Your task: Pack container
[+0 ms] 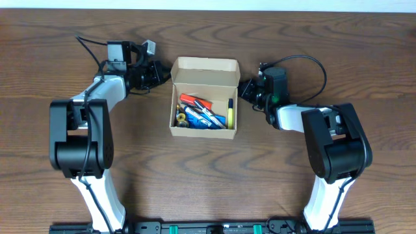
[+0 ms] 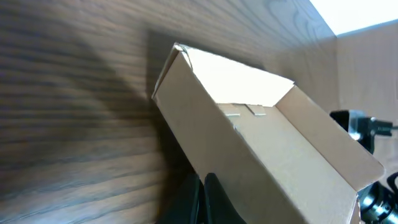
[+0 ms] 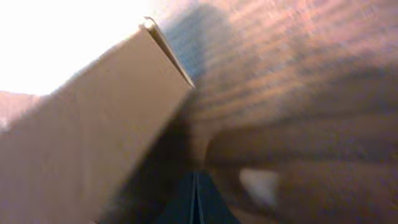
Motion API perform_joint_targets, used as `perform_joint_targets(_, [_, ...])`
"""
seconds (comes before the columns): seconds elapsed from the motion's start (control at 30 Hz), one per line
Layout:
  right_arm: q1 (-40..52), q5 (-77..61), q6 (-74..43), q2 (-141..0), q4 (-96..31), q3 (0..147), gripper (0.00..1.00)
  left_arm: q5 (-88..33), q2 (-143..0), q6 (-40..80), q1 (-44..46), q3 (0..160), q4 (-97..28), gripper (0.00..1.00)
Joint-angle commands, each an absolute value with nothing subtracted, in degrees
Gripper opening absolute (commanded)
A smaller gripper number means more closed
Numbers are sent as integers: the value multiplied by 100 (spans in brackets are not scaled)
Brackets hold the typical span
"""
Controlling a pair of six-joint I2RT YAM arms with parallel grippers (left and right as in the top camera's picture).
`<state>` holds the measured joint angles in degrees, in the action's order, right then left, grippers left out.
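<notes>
The container (image 1: 203,133), a small tan cardboard box, sits open at the table's middle with its flap lid (image 1: 205,64) standing up at the far side. Several markers (image 1: 203,110) in red, blue, yellow and black lie inside. My left gripper (image 1: 160,71) is shut and empty, its tips beside the box's far left corner. In the left wrist view the fingers (image 2: 205,190) sit against the box's side wall (image 2: 249,168). My right gripper (image 1: 244,87) is shut and empty by the box's right side. In the right wrist view its tips (image 3: 196,186) are next to the cardboard wall (image 3: 87,137).
Dark wooden table (image 1: 130,188) all round the box. A pale wall strip runs along the far edge (image 1: 260,5). Cables loop behind both wrists (image 1: 312,65).
</notes>
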<state>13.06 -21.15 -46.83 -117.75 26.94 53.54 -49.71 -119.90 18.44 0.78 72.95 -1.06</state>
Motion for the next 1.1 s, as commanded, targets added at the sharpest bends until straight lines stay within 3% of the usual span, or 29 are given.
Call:
perform_joint_targets(0.0, [1271, -2196, -4821, -11810, 2766, 5551, 1, -5253, -12206, 1938, 86, 7415, -128, 5])
perform_joint_targets(0.6, [1232, -2668, -4925, -11808, 3739, 5594, 1, -5929, -12210, 1997, 71, 7623, 117, 6])
perform_joint_targets(1.07, [659, -4681, -4880, -11804, 5127, 5594, 2, -6545, -11990, 1968, 30, 8090, 161, 6])
